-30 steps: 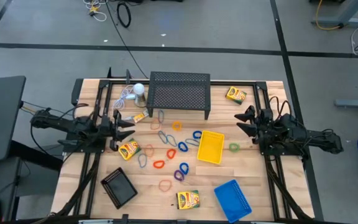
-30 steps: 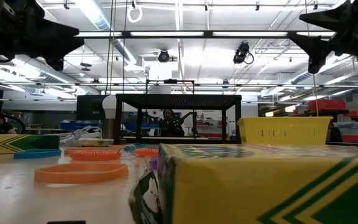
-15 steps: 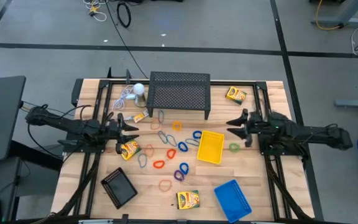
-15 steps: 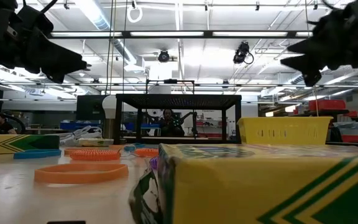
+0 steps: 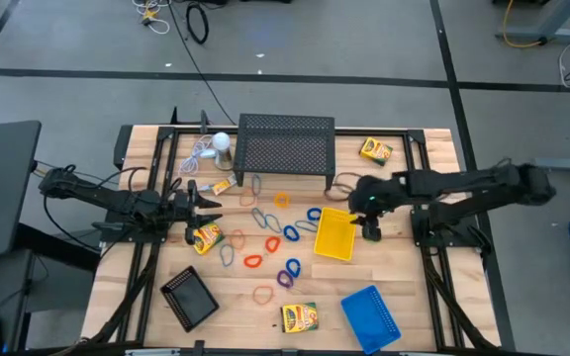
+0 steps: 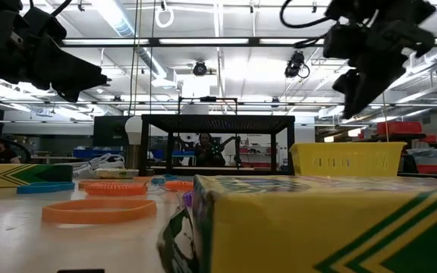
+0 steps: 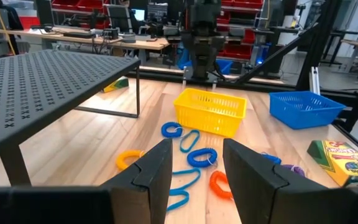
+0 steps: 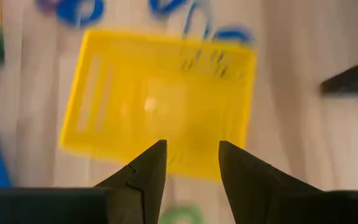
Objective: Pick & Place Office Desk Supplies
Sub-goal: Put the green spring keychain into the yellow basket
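Your right gripper (image 5: 365, 210) hangs in the air at the near edge of the yellow tray (image 5: 335, 233), which lies flat on the wooden counter (image 5: 414, 297) right of centre; in its wrist view the jaws stand apart with nothing between them and the yellow tray (image 8: 160, 102) fills the picture beyond them. Just beside that tray, on the gripper's side, lies a green rubber-band loop (image 5: 373, 234). Your left gripper (image 5: 204, 203) waits above the counter's left part, close over one crayon box (image 5: 206, 238); its jaws are parted too and hold nothing. The other crayon boxes sit well apart: one (image 5: 375, 150) at the far right corner and one (image 5: 300, 316) at the front edge; a small glue bottle lies beside the large black mesh stand (image 5: 286, 146). The blue tray (image 5: 371, 314) lies at the front right, the black tray (image 5: 189, 297) at the front left. The rubber-band loops, blue (image 5: 292, 234), orange (image 5: 252, 262) and purple (image 5: 286, 279) among them, are scattered over the middle of the counter between the stand and the front crayon box. A white round object with its cord (image 5: 222, 142) rests at the stand's left end. From the left wrist you see the yellow tray (image 7: 211, 111) and the blue tray (image 7: 306, 108) side by side, apart.
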